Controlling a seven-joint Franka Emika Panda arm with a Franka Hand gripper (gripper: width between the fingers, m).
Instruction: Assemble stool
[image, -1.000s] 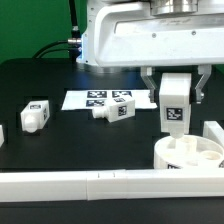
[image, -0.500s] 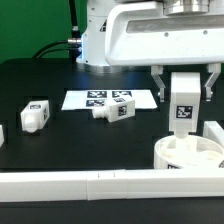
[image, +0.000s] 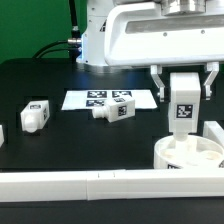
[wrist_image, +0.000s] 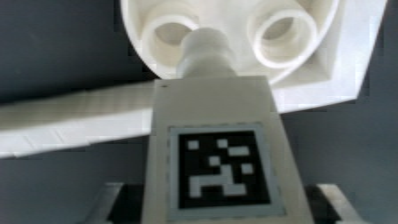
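The gripper (image: 183, 88), clenched on an upright stool leg (image: 183, 112), hangs over the round seat (image: 190, 156); next, it likely needs lowering squarely into a socket (wrist_image: 281, 35).

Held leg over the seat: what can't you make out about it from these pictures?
- Whether the leg tip is inside the seat or just above it: exterior view, white on white and too small; wrist view, the leg's own body covers it.
- Fingertips of the gripper: wrist view, cut off by the picture's edge.
- White part at the exterior view's left edge: cut off, kind unclear.
- Seat's lower edge: exterior view, behind the rail.
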